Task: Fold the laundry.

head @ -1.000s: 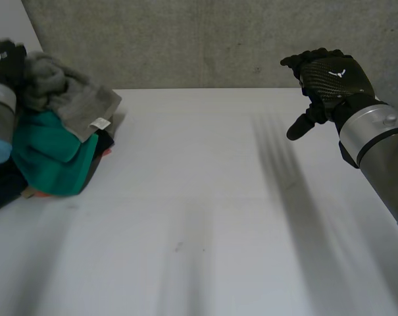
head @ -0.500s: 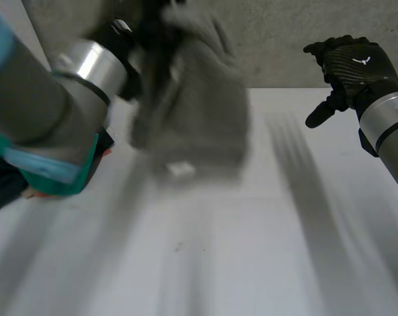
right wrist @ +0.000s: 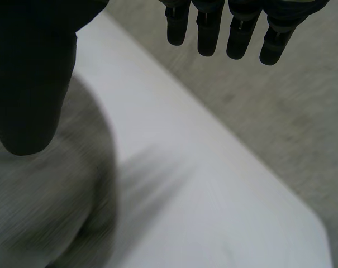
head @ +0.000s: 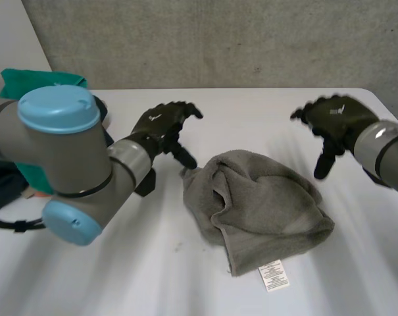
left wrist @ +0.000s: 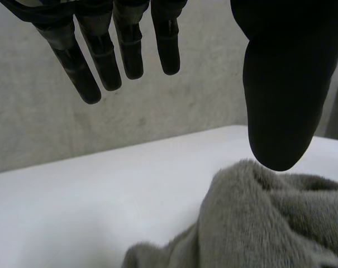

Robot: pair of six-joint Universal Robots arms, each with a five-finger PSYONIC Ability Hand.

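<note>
A grey towel [head: 258, 201] lies bunched on the table [head: 251, 105], with its label [head: 273, 275] at its near edge. Spreading it flat looks the step in hand, so each hand needs a corner to pinch. Just off the towel's far-left edge the left hand [head: 162, 125] hangs loose-fingered and empty. To the towel's right the right hand [head: 333, 118], fingers spread, holds nothing.
</note>
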